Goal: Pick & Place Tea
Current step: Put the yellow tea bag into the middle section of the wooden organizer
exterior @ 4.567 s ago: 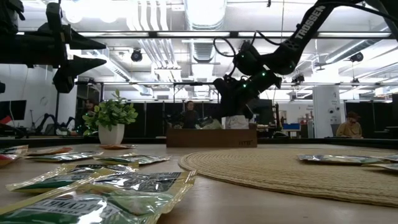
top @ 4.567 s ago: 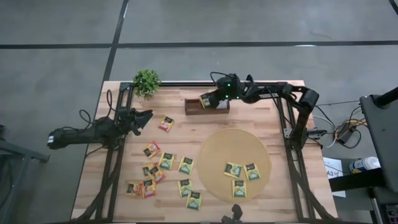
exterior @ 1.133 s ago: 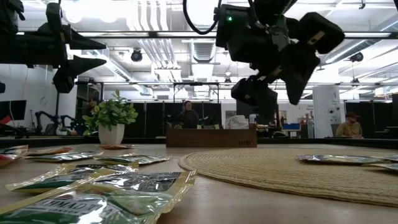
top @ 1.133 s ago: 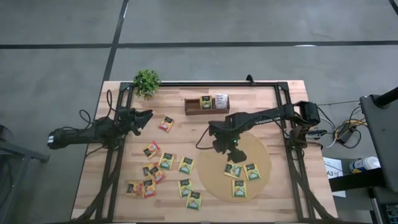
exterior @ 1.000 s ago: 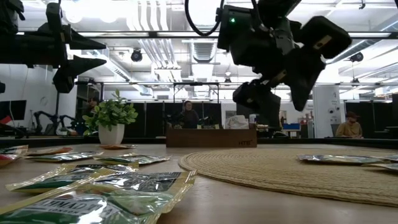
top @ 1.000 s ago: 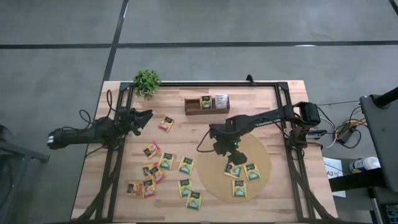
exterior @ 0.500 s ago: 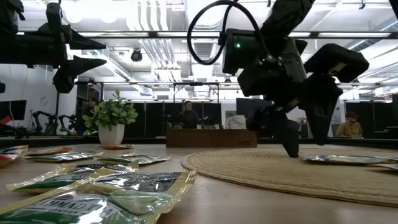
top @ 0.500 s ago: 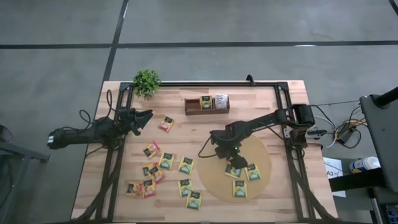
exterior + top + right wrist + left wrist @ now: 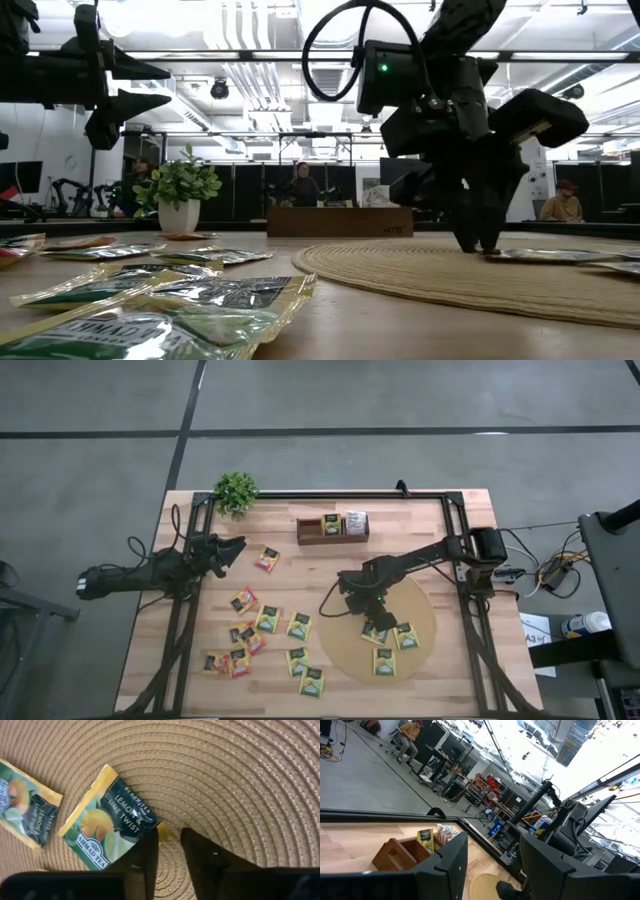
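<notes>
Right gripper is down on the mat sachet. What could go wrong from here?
1. The right gripper is closing on only the corner of the yellow-green Lemon & Lime Twist sachet, so it may slip out on lifting.
2. The fingertips press into the round woven tan mat; they could snag its weave or drag it.
3. A second yellow-green sachet lies close by and might get nudged.

The left gripper waits above the table's left side.

Counted in high view: three tea sachets (image 9: 384, 661) on round mat (image 9: 420, 600); about ten sachets (image 9: 267, 619) on bare table (image 9: 300, 575); two sachets (image 9: 331, 524) in one wooden tray (image 9: 310, 538); one potted plant (image 9: 236, 491); two arms.
</notes>
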